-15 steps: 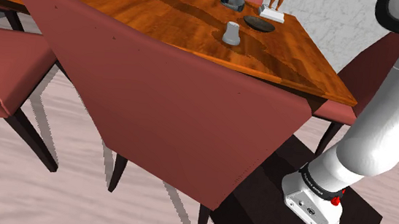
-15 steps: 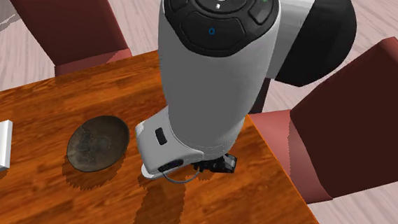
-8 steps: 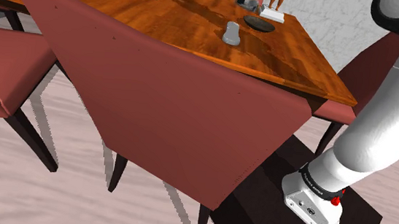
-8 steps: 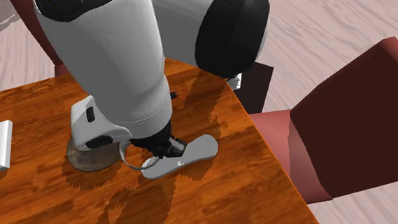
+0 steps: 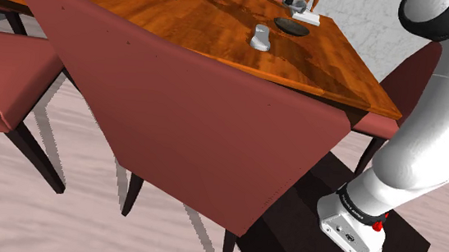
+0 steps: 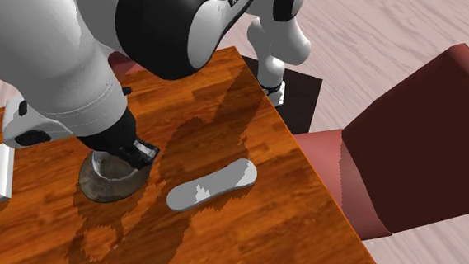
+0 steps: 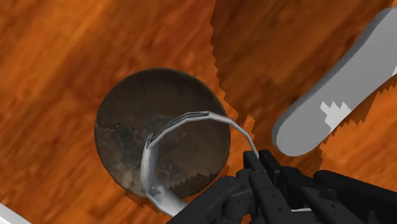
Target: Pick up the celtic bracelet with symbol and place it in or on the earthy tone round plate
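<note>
Now we hover over the brown plate (image 7: 127,105), gripper (image 7: 257,167) pinching the bracelet (image 7: 191,116) by its thin band, likely light, stiff and slippery.

The shoulder view looks from beside the stand (image 5: 289,221) across a chair (image 5: 199,119) to the far table (image 5: 223,22). The second exterior and wrist views look closely down; all 3 share the plate (image 6: 98,186).

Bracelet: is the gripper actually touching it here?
Touching. In the wrist view the gripper has its fingers shut on one end of the bracelet.
</note>
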